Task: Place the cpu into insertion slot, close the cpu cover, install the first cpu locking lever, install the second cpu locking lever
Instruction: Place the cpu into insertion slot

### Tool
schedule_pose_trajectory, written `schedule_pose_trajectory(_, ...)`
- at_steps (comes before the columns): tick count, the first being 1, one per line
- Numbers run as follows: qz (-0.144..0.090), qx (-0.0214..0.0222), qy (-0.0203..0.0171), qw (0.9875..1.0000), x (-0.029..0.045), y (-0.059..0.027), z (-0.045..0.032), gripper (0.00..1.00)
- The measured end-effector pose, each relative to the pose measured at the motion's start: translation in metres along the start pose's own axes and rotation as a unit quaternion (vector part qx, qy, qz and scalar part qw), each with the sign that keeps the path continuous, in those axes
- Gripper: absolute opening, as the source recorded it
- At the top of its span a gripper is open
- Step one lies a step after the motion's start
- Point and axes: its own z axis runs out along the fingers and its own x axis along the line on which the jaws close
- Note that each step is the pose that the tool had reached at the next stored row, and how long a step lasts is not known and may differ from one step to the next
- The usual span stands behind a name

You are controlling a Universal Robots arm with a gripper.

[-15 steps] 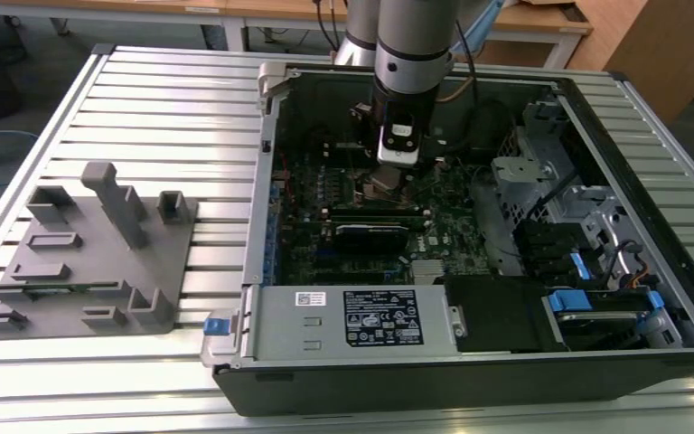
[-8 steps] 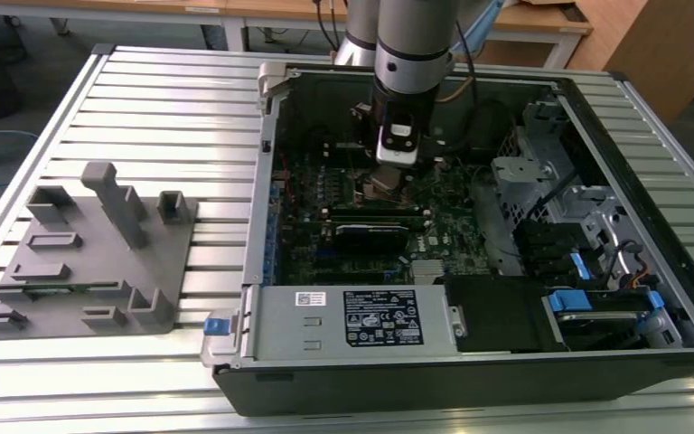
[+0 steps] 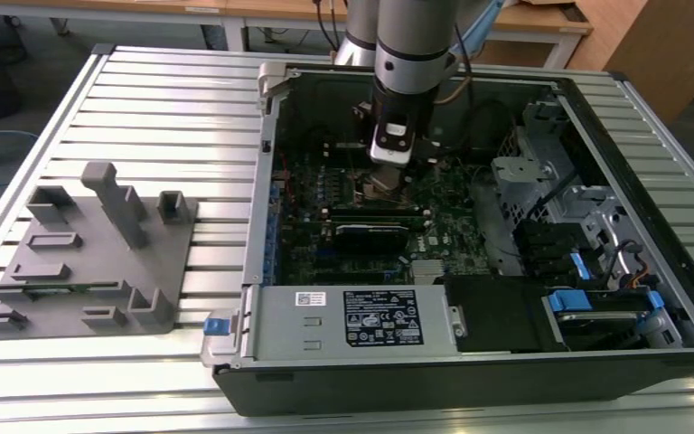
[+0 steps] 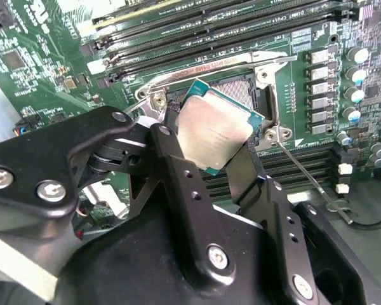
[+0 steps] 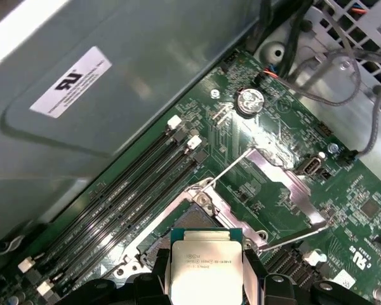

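My gripper [image 4: 209,136] is shut on the cpu [image 4: 211,127], a small square chip with a pale metal face and a green edge, held by two opposite sides between the black fingers [image 4: 171,159]. The chip hangs tilted just above the insertion slot [image 4: 244,89], whose dark centre shows behind it. In the first wrist view the cpu [image 5: 206,270] sits in front of the insertion slot [image 5: 192,220]. The silver cpu cover [image 5: 284,170] stands swung open beyond the socket. Two thin wire locking levers [image 5: 227,168] [image 5: 291,235] are raised free. In the exterior view the gripper [image 3: 389,183] is low over the motherboard inside the case.
Long black memory slots [image 5: 140,184] flank the socket. The open computer case [image 3: 263,181] has walls all around, a drive cage [image 3: 540,181] and loose cables [image 5: 362,76] on the exterior view's right, and a grey power-supply box [image 3: 347,316] at its front. A grey fixture block [image 3: 94,253] stands on the slatted table.
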Motion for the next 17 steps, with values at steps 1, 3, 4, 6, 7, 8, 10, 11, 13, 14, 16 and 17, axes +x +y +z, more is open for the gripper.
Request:
schedule_pose_trajectory(1, 0.005, 0.0, -0.0005, 1.0, 0.0, 0.0, 0.0001, 0.54)
schedule_pose_trajectory(3, 0.015, 0.0001, -0.0013, 0.9999, 0.0, 0.0, 0.0002, 0.54)
schedule_pose_trajectory(4, 0.02, 0.0001, -0.0018, 0.9998, 0.0, 0.0, 0.0002, 0.54)
schedule_pose_trajectory(6, 0.027, 0.0001, -0.0024, 0.9996, 0.0, 0.0, 0.0003, 0.54)
schedule_pose_trajectory(7, 0.03, 0.0001, -0.0026, 0.9995, 0.0, 0.0, 0.0003, 0.54)
schedule_pose_trajectory(8, 0.03, 0.0002, -0.0027, 0.9995, 0.0, 0.0, 0.0003, 0.54)
schedule_pose_trajectory(10, 0.03, 0.0002, -0.0027, 0.9995, 0.0, 0.0, 0.0003, 0.54)
schedule_pose_trajectory(11, 0.03, 0.0002, -0.0027, 0.9995, 0.0, 0.0, 0.0003, 0.54)
schedule_pose_trajectory(13, 0.03, 0.0002, -0.0027, 0.9995, 0.0, 0.0, 0.0003, 0.54)
schedule_pose_trajectory(14, 0.031, 0.0002, -0.0027, 0.9995, 0.0, 0.0, 0.0003, 0.54)
schedule_pose_trajectory(16, 0.032, 0.0002, -0.0029, 0.9995, 0.0, 0.0, 0.0003, 0.54)
schedule_pose_trajectory(17, 0.037, 0.0002, -0.0033, 0.9993, 0.0, 0.0, 0.0004, 0.54)
